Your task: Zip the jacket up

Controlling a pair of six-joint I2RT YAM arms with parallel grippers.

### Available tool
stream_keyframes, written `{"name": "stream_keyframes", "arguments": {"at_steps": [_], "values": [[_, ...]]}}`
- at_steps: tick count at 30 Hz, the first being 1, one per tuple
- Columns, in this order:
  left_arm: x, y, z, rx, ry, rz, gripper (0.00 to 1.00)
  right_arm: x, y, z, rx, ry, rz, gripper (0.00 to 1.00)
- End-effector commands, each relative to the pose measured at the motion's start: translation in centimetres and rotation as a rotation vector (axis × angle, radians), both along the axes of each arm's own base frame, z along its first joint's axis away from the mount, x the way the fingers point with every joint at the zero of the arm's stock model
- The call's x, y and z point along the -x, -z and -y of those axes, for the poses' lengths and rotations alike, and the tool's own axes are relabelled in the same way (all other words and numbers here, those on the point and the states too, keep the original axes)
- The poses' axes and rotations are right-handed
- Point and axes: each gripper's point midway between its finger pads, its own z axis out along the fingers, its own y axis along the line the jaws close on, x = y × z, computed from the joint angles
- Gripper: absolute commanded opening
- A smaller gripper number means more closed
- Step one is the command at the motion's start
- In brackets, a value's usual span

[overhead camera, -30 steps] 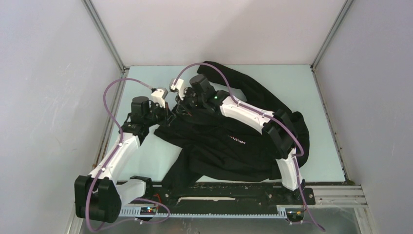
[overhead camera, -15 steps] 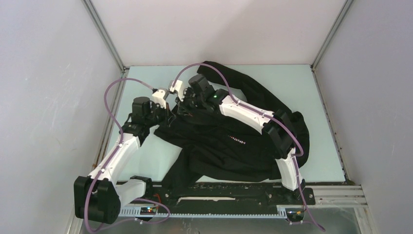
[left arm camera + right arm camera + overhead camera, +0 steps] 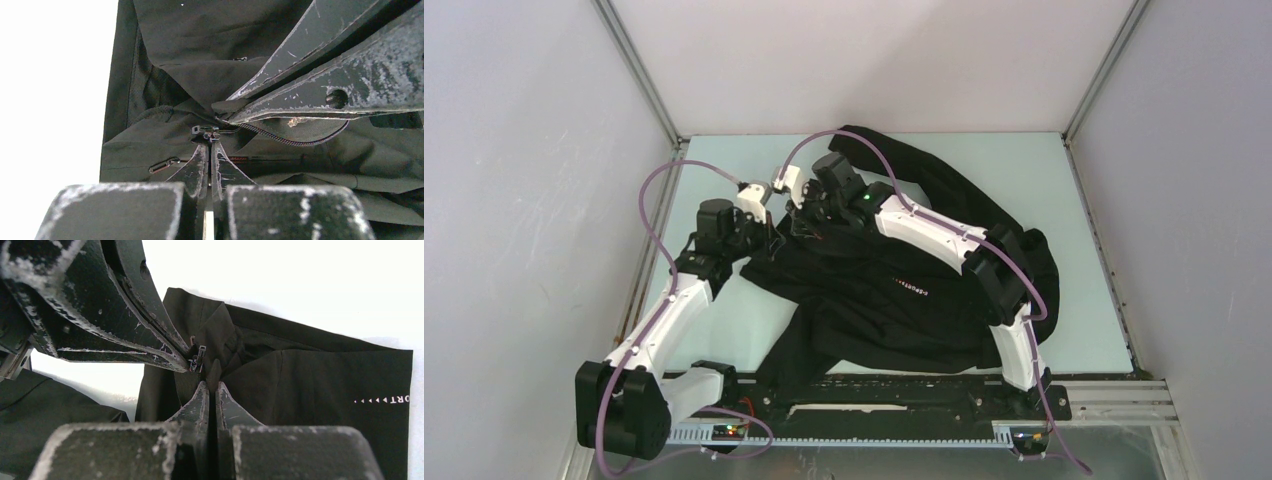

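- Overhead, shows the jacket (image 3: 894, 290) heaped black and crumpled across the pale table (image 3: 1034, 180), lying under both arms.
- Puts the left gripper (image 3: 776, 232) and the right gripper (image 3: 800, 220) tip to tip at the garment's far left part, just beside each other.
- Leaves the line of pale lettering (image 3: 911, 287) on the chest well to the right of both sets of jaws.
- Seen from the left wrist, has the left gripper (image 3: 210, 145) clenched, fingertips almost touching, with the zip slider (image 3: 206, 131) right at the tips and apparently pinched by its pull.
- Brings the right gripper's fingers (image 3: 320, 95) in from the upper right of those jaws, closed on a fold of cloth just above and right of the slider.
- Shows a line of zip teeth (image 3: 295, 141) curving away to the right of the left jaws, beneath the right fingers.
- Sets a thin red label (image 3: 239, 160) just right of the left fingertips and a small pocket pull (image 3: 162, 165) to their left.
- Seen from the right wrist, has the right gripper (image 3: 210, 387) clamped tight on a ridge of black fabric.
- Places the slider just beyond those tips, a little left, where the left gripper's fingers (image 3: 125, 330) reach in from the upper left and meet.
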Motion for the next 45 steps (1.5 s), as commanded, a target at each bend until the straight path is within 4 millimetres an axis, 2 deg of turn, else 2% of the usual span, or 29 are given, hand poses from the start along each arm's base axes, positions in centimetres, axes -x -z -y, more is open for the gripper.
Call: {"name": "stream_keyframes", "arguments": {"at_steps": [1,10,21,30,40,45], "values": [[0.2,-0.6,0.4,-0.016,0.025,0.037,0.0,0.9,-3.7,-0.7,-0.076,-0.046,0.036,0.0],[0.1,-0.5,0.3,-0.037,0.036,0.047,0.0,1.8,-4.1,-1.2,-0.111,-0.086,0.001,0.0],[0.3,-0.5,0.6,-0.031,0.05,0.051,0.0,1.3,-4.0,-1.5,-0.127,-0.072,-0.015,0.0],[0.4,-0.6,0.7,-0.029,0.058,0.059,0.0,0.7,-3.2,-1.7,-0.098,-0.051,-0.014,0.0],[0.4,-0.7,0.7,-0.035,0.055,0.061,0.0,-0.1,-2.9,-1.2,-0.084,-0.017,-0.014,0.0],[0.4,-0.4,0.5,-0.042,0.05,0.048,0.0,-0.3,-3.3,-0.5,-0.098,-0.006,-0.007,0.0]]}}
